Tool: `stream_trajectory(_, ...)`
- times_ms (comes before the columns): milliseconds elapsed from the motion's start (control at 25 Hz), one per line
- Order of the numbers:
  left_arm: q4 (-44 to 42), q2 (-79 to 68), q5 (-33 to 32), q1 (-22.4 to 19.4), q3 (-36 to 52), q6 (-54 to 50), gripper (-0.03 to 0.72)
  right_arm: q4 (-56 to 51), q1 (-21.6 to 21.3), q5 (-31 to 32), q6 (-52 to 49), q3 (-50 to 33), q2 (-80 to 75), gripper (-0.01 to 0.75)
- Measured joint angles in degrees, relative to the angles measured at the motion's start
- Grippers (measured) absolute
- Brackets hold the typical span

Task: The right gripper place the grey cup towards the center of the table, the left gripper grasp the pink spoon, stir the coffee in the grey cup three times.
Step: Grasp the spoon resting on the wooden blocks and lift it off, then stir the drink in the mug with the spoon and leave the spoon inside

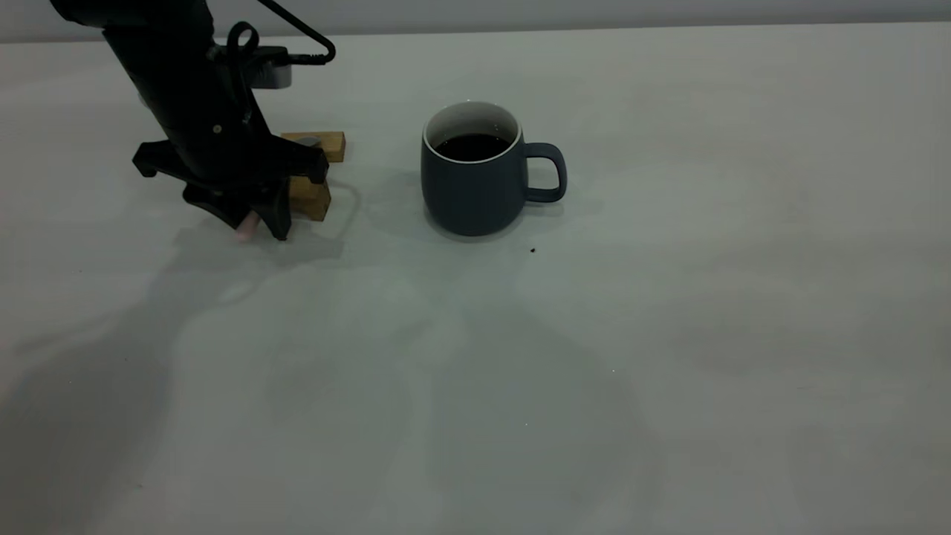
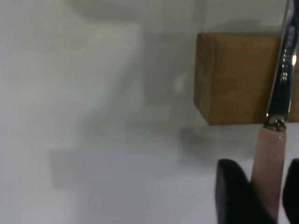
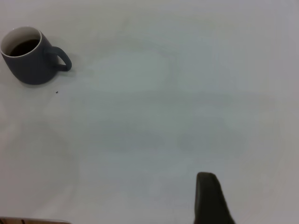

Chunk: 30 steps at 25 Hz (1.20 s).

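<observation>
Grey cup stands upright near the middle of the table in the exterior view, handle toward the right arm's side, with dark coffee inside; placement appears complete. In the same view the left gripper is lowered to the table beside two wooden blocks, well apart from the cup, and a pink tip of the pink spoon shows between its fingertips. In the left wrist view the spoon's pink handle runs between two dark fingers, which sit close on either side of it, while the metal neck rests across a block; the grasp step appears to be in hand. In the right wrist view the cup sits far off, and only one dark finger of the right gripper is visible, so its opening cannot be determined. The next move calls for lifting the spoon clear of the blocks, carrying it over the cup, and lowering the bowl into the coffee without tipping the cup.
</observation>
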<state>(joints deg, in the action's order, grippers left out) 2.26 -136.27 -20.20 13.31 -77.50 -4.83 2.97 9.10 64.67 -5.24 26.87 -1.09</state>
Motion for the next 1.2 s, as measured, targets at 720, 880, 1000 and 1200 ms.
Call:
stream_trajectory(720,22.7,18.2,-13.6,-0.1,0.0,-8.3,0.139,0.0,0.0,0.0,0.0,0.0,0.0,0.491)
stream_trajectory(880,39.0,22.0,-18.6,-0.1,0.0,-20.2,0.139,0.0,0.0,0.0,0.0,0.0,0.0,0.491)
stream_trajectory(1000,51.1,22.3,-22.2,-0.1,0.0,-27.9,0.139,0.0,0.0,0.0,0.0,0.0,0.0,0.491)
stream_trajectory(1200,67.4,22.1,-25.2,-0.1,0.0,-36.6,0.139,0.0,0.0,0.0,0.0,0.0,0.0,0.491)
